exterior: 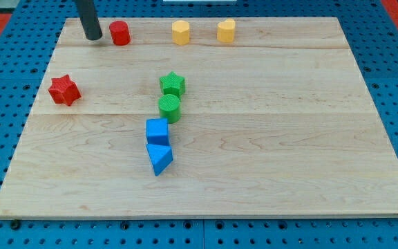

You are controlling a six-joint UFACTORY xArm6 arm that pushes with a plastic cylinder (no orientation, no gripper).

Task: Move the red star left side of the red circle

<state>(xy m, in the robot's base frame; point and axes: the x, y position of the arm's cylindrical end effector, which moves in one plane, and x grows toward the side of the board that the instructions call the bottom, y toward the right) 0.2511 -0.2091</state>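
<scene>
The red star (64,90) lies near the board's left edge, about a third of the way down. The red circle (119,32) stands near the top edge, up and to the right of the star. My tip (92,37) rests on the board just left of the red circle, a small gap between them, and well above the star.
A yellow hexagon (180,32) and a yellow heart-like block (226,30) stand along the top edge. A green star (173,84), green circle (169,108), blue cube (157,131) and blue triangle (159,158) form a column in the middle of the wooden board (289,138).
</scene>
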